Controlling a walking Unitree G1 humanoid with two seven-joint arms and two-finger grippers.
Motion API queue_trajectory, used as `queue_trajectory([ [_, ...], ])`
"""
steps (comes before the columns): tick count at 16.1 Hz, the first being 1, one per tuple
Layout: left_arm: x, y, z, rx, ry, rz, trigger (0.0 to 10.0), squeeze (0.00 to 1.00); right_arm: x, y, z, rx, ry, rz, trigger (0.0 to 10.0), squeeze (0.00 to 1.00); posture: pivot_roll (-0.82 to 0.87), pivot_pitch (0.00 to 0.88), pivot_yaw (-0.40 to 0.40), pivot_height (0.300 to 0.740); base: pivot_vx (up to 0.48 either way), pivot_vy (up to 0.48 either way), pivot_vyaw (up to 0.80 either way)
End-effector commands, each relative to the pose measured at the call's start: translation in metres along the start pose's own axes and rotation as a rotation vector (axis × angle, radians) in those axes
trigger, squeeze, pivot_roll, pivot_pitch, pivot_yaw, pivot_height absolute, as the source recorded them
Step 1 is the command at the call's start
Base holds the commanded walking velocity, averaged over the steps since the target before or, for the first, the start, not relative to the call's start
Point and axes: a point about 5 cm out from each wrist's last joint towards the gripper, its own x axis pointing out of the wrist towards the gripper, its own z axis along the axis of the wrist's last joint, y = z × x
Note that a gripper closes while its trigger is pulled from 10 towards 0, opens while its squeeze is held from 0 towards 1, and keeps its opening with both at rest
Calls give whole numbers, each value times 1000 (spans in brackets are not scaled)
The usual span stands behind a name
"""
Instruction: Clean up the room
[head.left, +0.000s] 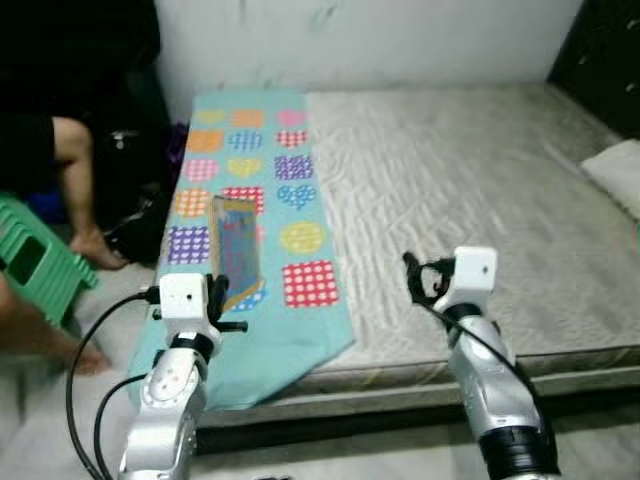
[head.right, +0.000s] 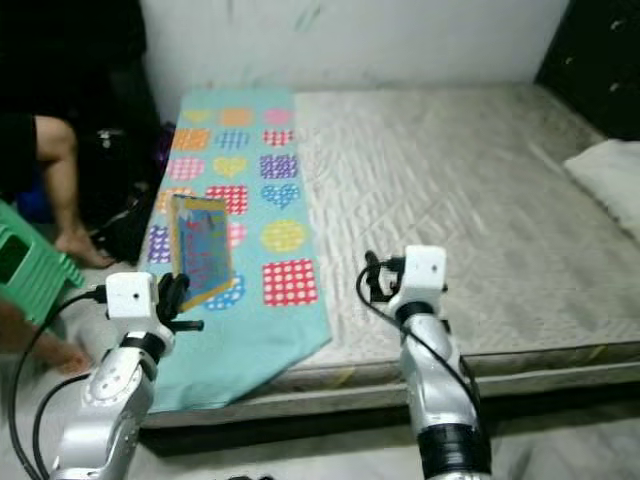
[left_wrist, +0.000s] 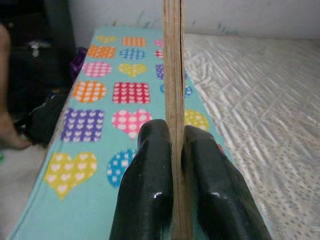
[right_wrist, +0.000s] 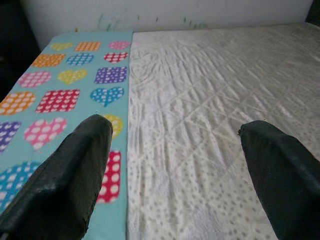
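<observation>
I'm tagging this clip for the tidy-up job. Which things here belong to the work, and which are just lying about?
In the job:
- slate, clamped on edge in the left end effector
- right end effector, open above the mattress

Lying about:
- patterned blanket
- pillow
- green stool
- dark bag
- a seated person's leg

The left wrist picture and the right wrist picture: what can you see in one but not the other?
Left wrist: the left pincer is shut on a thin slate seen edge-on, and a person's foot is on the floor by the bed.
Right wrist: the right pincer is open and holds nothing, over the mattress.
Both: the heart blanket and the mattress beside it.
</observation>
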Motion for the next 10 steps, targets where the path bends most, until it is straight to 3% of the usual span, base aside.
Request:
queue_trajectory([
  [1, 1, -1, 10, -4, -47, -7, 10000, 0, 0, -3, 1, -8, 1, -3, 10000, 0, -82, 71, 17, 740, 0, -386, 0],
  [6, 1, -1, 9, -5, -47, -7, 10000, 0, -1, -2, 0, -6, 4, 0, 10000, 0, -84, 74, 21, 740, 0, -377, 0],
  [10, 0, -1, 10, -13, -61, -11, 10000, 0, -1, -3, -1, -5, 7, -1, 10000, 0, -83, 75, 22, 740, 0, 0, 0],
])
